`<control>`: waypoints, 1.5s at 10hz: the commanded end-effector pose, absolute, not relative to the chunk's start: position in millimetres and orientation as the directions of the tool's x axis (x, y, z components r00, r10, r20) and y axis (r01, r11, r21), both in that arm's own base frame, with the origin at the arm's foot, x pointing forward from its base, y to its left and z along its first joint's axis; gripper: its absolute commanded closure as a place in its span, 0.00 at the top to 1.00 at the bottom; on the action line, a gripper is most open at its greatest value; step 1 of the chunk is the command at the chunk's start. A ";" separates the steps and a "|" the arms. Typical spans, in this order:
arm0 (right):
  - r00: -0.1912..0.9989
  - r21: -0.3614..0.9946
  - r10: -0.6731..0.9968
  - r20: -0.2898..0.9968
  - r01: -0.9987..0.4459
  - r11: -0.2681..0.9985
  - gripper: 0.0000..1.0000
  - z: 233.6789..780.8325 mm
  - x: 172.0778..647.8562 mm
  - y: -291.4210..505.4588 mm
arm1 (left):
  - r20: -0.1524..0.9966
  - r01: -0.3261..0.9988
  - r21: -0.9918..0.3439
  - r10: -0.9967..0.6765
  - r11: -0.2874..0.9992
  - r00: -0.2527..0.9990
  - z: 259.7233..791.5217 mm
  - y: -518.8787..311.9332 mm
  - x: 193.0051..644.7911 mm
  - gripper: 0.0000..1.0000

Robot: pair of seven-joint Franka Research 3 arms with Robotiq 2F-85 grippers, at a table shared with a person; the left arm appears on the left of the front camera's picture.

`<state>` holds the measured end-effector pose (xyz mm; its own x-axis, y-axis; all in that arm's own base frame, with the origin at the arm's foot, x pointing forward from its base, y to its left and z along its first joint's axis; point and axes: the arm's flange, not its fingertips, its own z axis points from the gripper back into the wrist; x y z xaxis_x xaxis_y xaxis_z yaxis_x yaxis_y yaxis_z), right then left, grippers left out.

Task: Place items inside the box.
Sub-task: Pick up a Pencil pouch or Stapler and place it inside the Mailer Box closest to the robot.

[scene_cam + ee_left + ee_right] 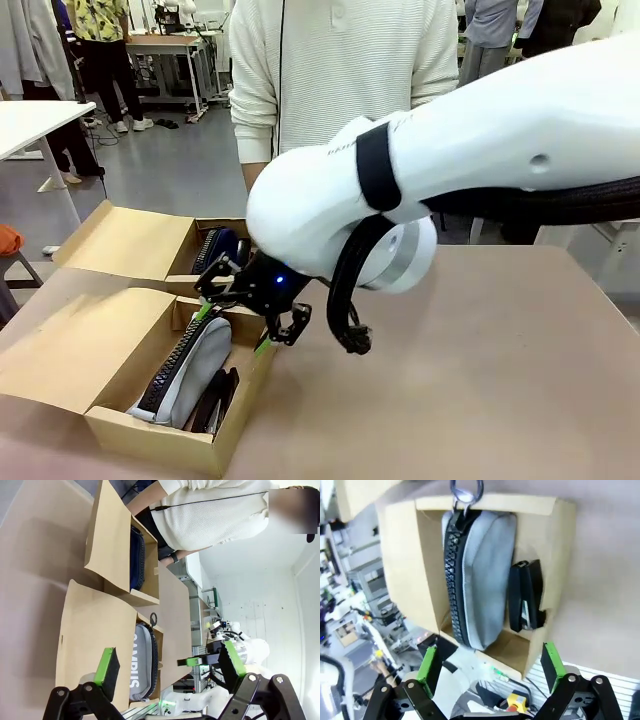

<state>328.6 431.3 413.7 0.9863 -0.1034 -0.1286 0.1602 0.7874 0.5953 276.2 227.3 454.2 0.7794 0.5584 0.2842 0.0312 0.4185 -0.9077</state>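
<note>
Brown table (480,380) in a workshop room, person (340,70) standing across it; bulky white right arm (480,140) blocks the middle; near box (150,445) holds grey pencil case (195,365) and black stapler (215,400), far box (120,240) the navy pouch (215,248); right gripper (235,328) hangs over the near box, jaws spread, empty; left gripper (169,662) likewise spread.

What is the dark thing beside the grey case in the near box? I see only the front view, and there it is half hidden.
Observer: The right wrist view shows a black stapler lying beside the grey pencil case, both inside the box.
Operator: Is the right gripper empty?
Observer: Yes. The right gripper is open above that box, with nothing between its pads.
Operator: And the left gripper?
Observer: The left gripper is open and empty.
</note>
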 end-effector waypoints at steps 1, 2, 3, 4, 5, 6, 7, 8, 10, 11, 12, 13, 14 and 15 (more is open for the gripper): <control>0.987 0.692 -0.003 -0.163 0.116 0.713 1.00 434.8 321.8 311.2 | 0.300 0.054 -0.909 0.558 0.413 0.773 454.0 226.6 275.4 1.00; 0.976 0.728 0.051 -0.213 0.123 0.674 1.00 440.5 318.0 261.7 | 0.300 0.054 -0.909 0.558 0.413 0.773 454.0 226.6 275.4 1.00; 0.964 0.741 0.004 -0.266 0.202 0.640 1.00 443.8 313.2 218.4 | 0.300 0.054 -0.909 0.558 0.413 0.773 454.0 226.6 275.4 1.00; 0.959 0.801 0.041 -0.282 0.211 0.561 1.00 449.3 306.3 178.8 | 0.300 0.054 -0.909 0.558 0.413 0.773 454.0 226.6 275.4 1.00; 0.965 0.875 0.065 -0.254 0.201 0.441 1.00 455.1 295.0 134.6 | 0.300 0.054 -0.909 0.558 0.413 0.773 454.0 226.6 275.4 1.00; 0.970 0.905 0.051 -0.238 0.203 0.374 1.00 455.6 279.9 98.4 | 0.300 0.054 -0.909 0.558 0.413 0.773 454.0 226.6 275.4 1.00; 0.970 0.921 0.004 -0.244 0.230 0.313 1.00 452.3 263.2 64.0 | 0.300 0.054 -0.909 0.558 0.413 0.773 454.0 226.6 275.4 1.00; 0.958 0.921 -0.098 -0.268 0.285 0.265 1.00 443.5 244.5 29.3 | 0.300 0.054 -0.909 0.558 0.413 0.773 454.0 226.6 275.4 1.00; 0.960 0.952 -0.176 -0.219 0.250 0.178 1.00 402.5 187.1 -28.0 | 0.300 0.054 -0.909 0.558 0.413 0.773 454.0 226.6 275.4 1.00; 0.962 0.953 -0.173 -0.210 0.241 0.185 1.00 374.3 159.8 -40.2 | 0.300 0.054 -0.909 0.558 0.413 0.773 454.0 226.6 275.4 1.00; 0.964 0.950 -0.176 -0.199 0.234 0.207 1.00 345.7 136.1 -43.2 | 0.300 0.054 -0.909 0.558 0.413 0.773 454.0 226.6 275.4 1.00; 0.964 0.950 -0.200 -0.175 0.219 0.221 1.00 317.9 123.1 -37.1 | 0.300 0.054 -0.909 0.558 0.413 0.773 454.0 226.6 275.4 1.00; 0.950 0.943 -0.198 -0.240 0.276 0.184 1.00 448.0 249.4 -111.7 | 0.300 0.054 -0.909 0.558 0.413 0.773 454.0 226.6 275.4 1.00; 0.950 0.943 -0.198 -0.240 0.276 0.184 1.00 448.0 249.4 -111.7 | 0.300 0.054 -0.909 0.558 0.413 0.773 454.0 226.6 275.4 1.00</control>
